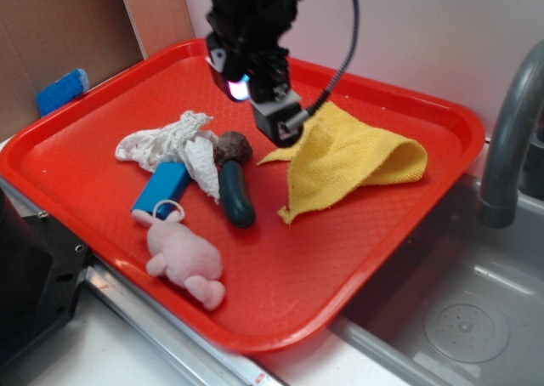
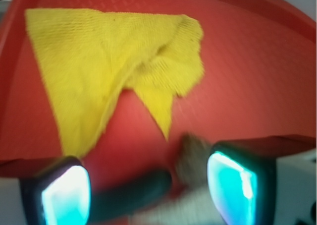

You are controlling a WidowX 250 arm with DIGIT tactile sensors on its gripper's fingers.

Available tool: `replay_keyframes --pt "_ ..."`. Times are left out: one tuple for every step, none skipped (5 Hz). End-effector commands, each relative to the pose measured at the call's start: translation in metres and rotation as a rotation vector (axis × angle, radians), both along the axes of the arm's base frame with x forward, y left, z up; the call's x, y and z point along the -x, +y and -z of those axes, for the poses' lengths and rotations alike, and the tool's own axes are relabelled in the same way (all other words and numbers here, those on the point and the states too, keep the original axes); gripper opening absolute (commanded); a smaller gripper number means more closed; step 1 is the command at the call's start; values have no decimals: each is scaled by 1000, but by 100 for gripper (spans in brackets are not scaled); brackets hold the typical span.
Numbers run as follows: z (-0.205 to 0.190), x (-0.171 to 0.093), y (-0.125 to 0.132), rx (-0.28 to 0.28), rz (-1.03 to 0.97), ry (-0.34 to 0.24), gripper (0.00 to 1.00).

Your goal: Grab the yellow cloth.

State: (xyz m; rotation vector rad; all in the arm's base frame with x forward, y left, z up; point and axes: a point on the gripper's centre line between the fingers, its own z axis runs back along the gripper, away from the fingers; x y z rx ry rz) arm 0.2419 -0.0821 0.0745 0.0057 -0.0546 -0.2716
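Yellow terry cloth [image 1: 353,161] is the target, so other things matter only as obstacles. Nearest the tray's [image 1: 280,305] front edge lies a pink plush toy [image 1: 183,258], then a blue block [image 1: 161,189], a dark green pickle-shaped piece [image 1: 237,195] and a white lacy rag [image 1: 174,144]. Toward the right far edge the cloth lies rumpled, one fold raised. Over its left corner hangs the black gripper [image 1: 276,118], fingers spread wide, holding nothing, apparently lining up for a descent.
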Motion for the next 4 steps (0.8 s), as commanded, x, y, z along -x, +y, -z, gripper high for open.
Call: replay_keyframes --pt "55 -52 -29 49 124 -74 100" --pt "65 -53 -57 92 210 -97 0" --pt "57 -48 -65 77 253 -76 0" --pt "45 -13 -54 58 227 -48 0"
